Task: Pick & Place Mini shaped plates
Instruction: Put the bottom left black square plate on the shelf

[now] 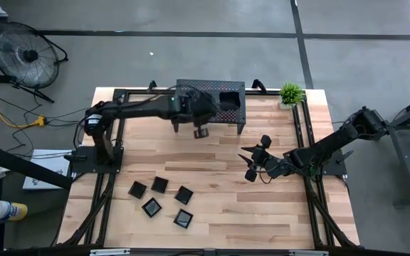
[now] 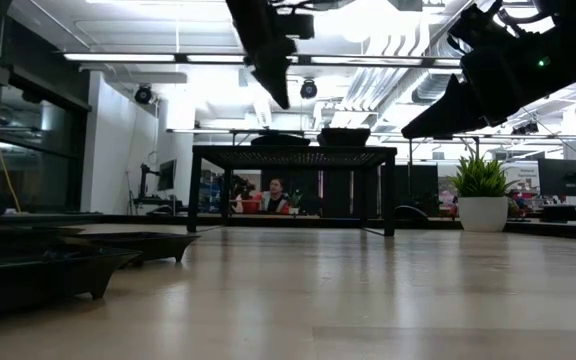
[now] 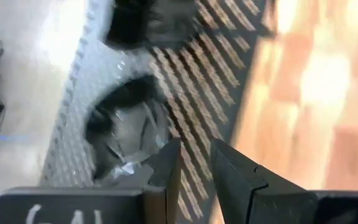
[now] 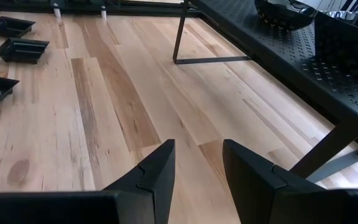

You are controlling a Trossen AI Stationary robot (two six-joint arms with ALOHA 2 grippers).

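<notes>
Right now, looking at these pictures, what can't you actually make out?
- Plates on the rack: high view, the left gripper and arm cover some, so no count.
- The dish under that gripper: left wrist view, blurred; shape unclear.
- Floor plates: low view, edge-on and cut off at the picture's left edge.
- Right gripper: open, empty.

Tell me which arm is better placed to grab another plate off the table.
Probably the right. The right gripper hangs open above bare table, nearer the five plates. The left gripper is up by the rack, farther off.
</notes>
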